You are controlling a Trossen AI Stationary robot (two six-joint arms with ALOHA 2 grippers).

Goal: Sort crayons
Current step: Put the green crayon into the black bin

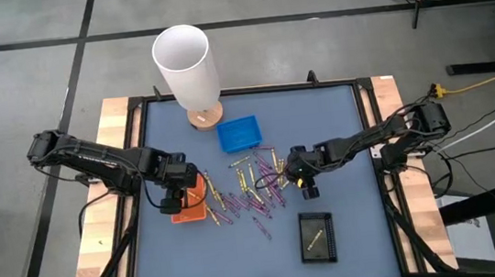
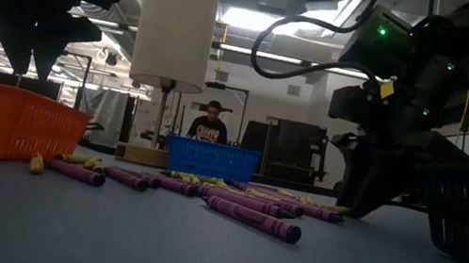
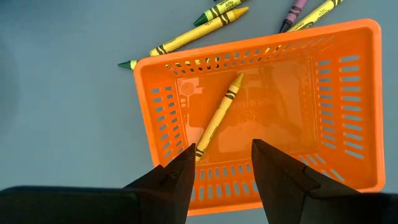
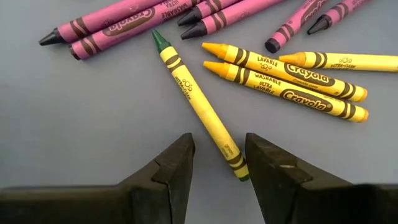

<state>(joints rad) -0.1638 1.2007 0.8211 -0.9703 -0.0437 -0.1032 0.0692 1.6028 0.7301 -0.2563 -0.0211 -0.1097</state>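
Several yellow, gold and purple crayons (image 1: pixel 254 186) lie loose on the blue-grey table top between my two arms. My left gripper (image 3: pixel 222 163) hangs open over the orange tray (image 3: pixel 249 43), holding nothing. One yellow crayon (image 3: pixel 217 118) lies slantwise on that tray's floor. My right gripper (image 4: pixel 217 155) is open and low over the right side of the pile. A yellow crayon with a green tip (image 4: pixel 193 99) lies flat, its blunt end between the fingers. My right gripper comes from above, slanting down, with its fingers on either side of the green-tipped yellow crayon's blunt end (image 4: pixel 233 160). That end lies close to one finger (image 4: pixel 267 168); whether it touches, I cannot tell. The crayon lies flat on the table.
A blue tray (image 1: pixel 240 133) stands at the far middle, and a black tray (image 1: pixel 317 236) with a crayon in it at the near right. A tall white cylinder on a wooden foot (image 1: pixel 186 66) stands at the far edge. A person (image 2: pixel 211 120) shows beyond the table.
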